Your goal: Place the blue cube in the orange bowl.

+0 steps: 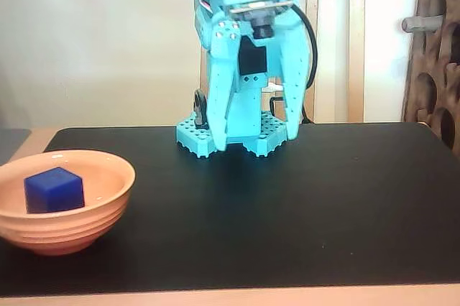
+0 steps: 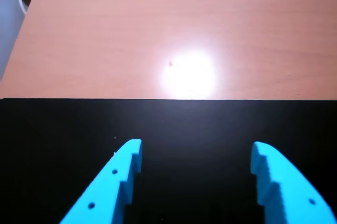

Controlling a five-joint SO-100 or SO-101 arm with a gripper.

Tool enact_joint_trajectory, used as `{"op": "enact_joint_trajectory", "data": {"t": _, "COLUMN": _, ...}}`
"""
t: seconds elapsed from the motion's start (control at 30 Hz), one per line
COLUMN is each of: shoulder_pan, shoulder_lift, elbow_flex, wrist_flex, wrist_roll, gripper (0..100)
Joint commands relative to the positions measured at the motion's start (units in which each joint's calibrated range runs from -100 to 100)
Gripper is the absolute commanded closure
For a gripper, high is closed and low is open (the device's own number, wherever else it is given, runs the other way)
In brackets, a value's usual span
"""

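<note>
Nearest in the fixed view, at the front left corner of the flat black mat [image 1: 302,212] covering the worktop: wide, shallow, glossy peach-orange bowl [image 1: 108,198] with a ridged outer wall, cut off by the left edge of the picture. Inside the bowl, resting against its left inner wall: small solid deep-blue cube [image 1: 54,189] with matte faces, slightly turned so one corner faces the camera.

Strip of pale wooden tabletop [image 1: 237,299] showing along the mat's front edge.

Farther back, near the middle of the mat's rear edge: light turquoise plastic robot arm on a perforated base [image 1: 198,137], folded upright, well apart from the bowl. Turquoise two-finger gripper [image 1: 255,137] hanging downward, jaws spread wide, nothing between them, tips just above the base.

In the wrist view: same gripper [image 2: 195,155] entering from the bottom edge, toothed fingers [image 2: 118,182] widely parted and empty over the black mat [image 2: 52,145]; beyond the mat's edge, bare light-brown wooden tabletop [image 2: 105,34] with a bright lamp reflection.
</note>
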Motion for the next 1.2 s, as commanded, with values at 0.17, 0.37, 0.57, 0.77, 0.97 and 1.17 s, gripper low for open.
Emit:
{"op": "enact_joint_trajectory", "data": {"t": 0.17, "shoulder_pan": 0.1, "shoulder_lift": -8.5, "elbow_flex": 5.4, "wrist_flex": 0.0, "wrist_roll": -0.5, "gripper": 76}}
{"op": "enact_joint_trajectory", "data": {"t": 0.37, "shoulder_pan": 4.5, "shoulder_lift": -11.8, "elbow_flex": 8.4, "wrist_flex": 0.7, "wrist_roll": -0.4, "gripper": 76}}
{"op": "enact_joint_trajectory", "data": {"t": 0.57, "shoulder_pan": 5.9, "shoulder_lift": -14.4, "elbow_flex": 10.1, "wrist_flex": 6.1, "wrist_roll": -0.5, "gripper": 78}}
{"op": "enact_joint_trajectory", "data": {"t": 0.77, "shoulder_pan": 5.9, "shoulder_lift": -16.1, "elbow_flex": 11.1, "wrist_flex": 6.7, "wrist_roll": -0.7, "gripper": 78}}
{"op": "enact_joint_trajectory", "data": {"t": 0.97, "shoulder_pan": 6.1, "shoulder_lift": -16.5, "elbow_flex": 12.3, "wrist_flex": 8.9, "wrist_roll": -0.9, "gripper": 78}}
{"op": "enact_joint_trajectory", "data": {"t": 1.17, "shoulder_pan": 6.1, "shoulder_lift": -17.4, "elbow_flex": 12.3, "wrist_flex": 16.9, "wrist_roll": -0.6, "gripper": 79}}
